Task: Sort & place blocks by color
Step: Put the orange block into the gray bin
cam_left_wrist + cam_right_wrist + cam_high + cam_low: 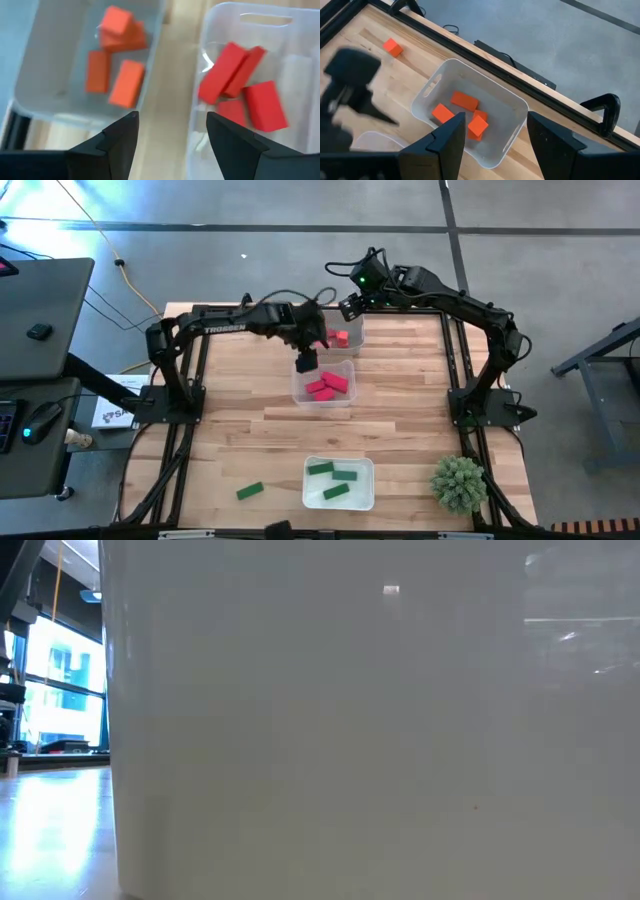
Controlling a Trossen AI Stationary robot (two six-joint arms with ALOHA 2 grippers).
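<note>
The left tool (306, 362) is seen spread wide and empty just above the far edge of the middle tray (322, 398), where 4 deep red blocks (239, 85) are gathered. The right tool (492, 132) is held wide and empty above the far tray (515, 107), where 4 orange-red blocks (465, 101) are kept, with 1 more orange-red block (393, 48) left on the counter (400, 420) to the left of that tray. 3 green blocks (333, 478) are laid in the near tray (338, 505), and 1 green block (250, 491) is left on the counter beside it.
</note>
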